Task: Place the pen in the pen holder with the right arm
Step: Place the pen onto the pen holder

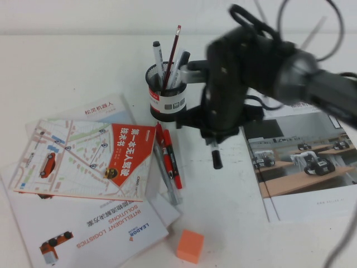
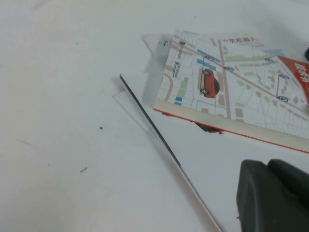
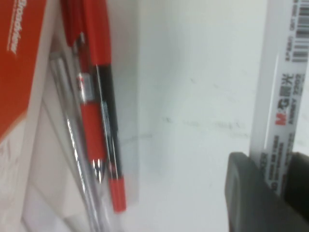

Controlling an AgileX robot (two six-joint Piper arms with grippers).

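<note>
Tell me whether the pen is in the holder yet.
Out. The right gripper grips the pen above the table, beside the pen holder. The left gripper hangs over the table by the books.

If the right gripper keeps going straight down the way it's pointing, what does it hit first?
Probably bare white table. The right gripper, beside the black mesh pen holder, grips the silvery-grey marker pointing downward; its black end would touch first, right of the red pens. Depth is uncertain.

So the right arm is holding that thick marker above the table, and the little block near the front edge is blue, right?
Not quite: the block is orange, as the high view shows. The rest holds: the right end effector grips the marker above the table, beside the pen holder. The left end effector sits near the map book.
</note>
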